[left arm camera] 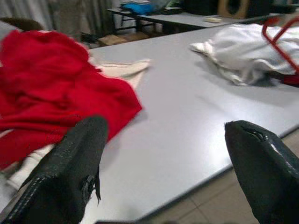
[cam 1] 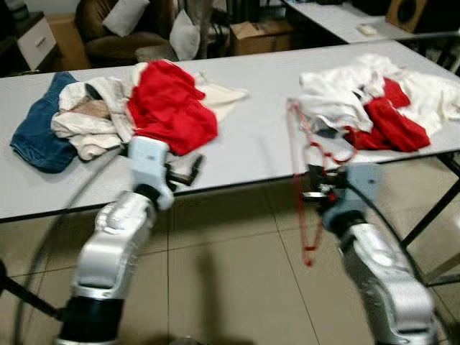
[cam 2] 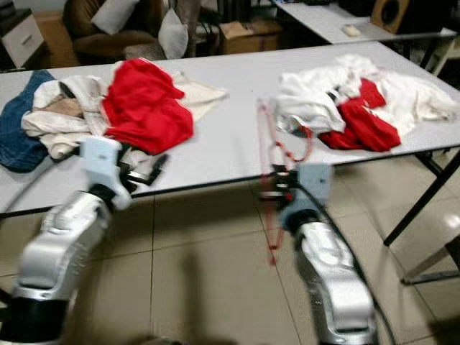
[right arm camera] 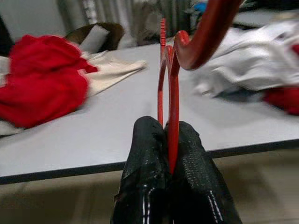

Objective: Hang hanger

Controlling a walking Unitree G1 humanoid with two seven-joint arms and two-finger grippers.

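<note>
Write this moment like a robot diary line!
right gripper: shut on hanger | left gripper: open, near table edge

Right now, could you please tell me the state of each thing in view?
Red hanger: clamped in right claw, upright.
Left claw: open, empty, at table edge.
Red garment: crumpled on table.
White clothes pile: heaped on table.

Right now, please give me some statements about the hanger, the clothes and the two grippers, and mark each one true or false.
1. The right gripper holds the red hanger. True.
2. The left gripper holds the red cloth. False: its fingers are open and hold nothing.
3. The hanger lies flat on the table. False: it is held upright at the table's edge.
4. Blue jeans lie on the table. True.
</note>
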